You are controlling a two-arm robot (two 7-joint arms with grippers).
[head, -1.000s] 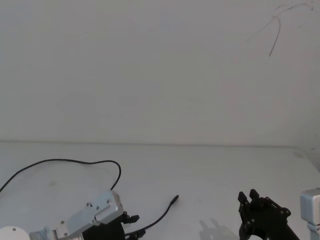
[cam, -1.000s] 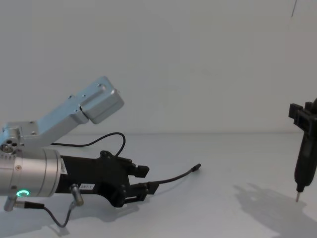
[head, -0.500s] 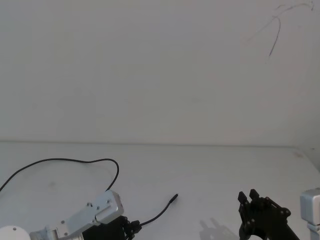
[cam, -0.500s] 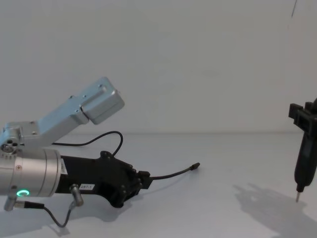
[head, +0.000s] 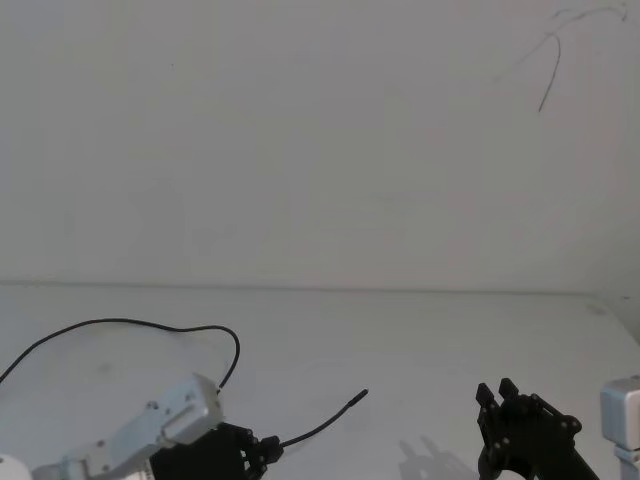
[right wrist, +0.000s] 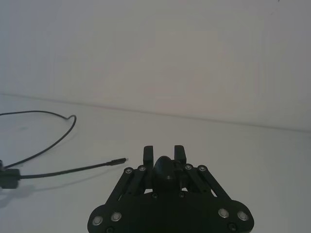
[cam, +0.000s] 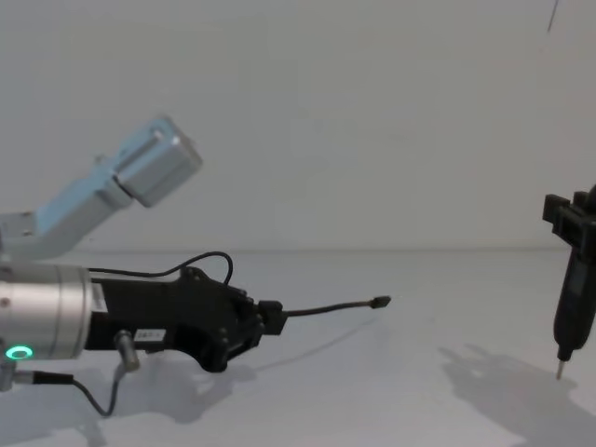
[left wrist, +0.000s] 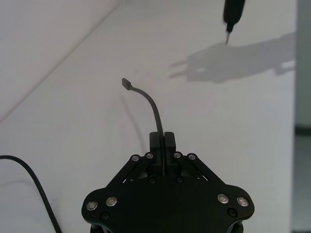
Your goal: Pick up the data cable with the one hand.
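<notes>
Data cable (cam: 326,307) juts from claw (cam: 272,317) over white table (cam: 391,391).

Matt black plastic forms the left gripper (cam: 270,315) (small shiny metal screw heads dot it), on a smooth satin-silver metal wrist (cam: 47,312). The data cable (cam: 331,308) looks matt and rubbery. The pen-like tool (cam: 570,307) is black plastic, metal-tipped. The table (cam: 419,391) is smooth matt white.

1. The head camera is looking forward and down at the table (head: 450,340) from high up.
2. The chest camera is looking across it, low and side-on.
3. Wrist cameras are peering closely over the left gripper (left wrist: 162,138) and right gripper (right wrist: 164,151).
4. All four are sharing the data cable (left wrist: 156,112).
</notes>
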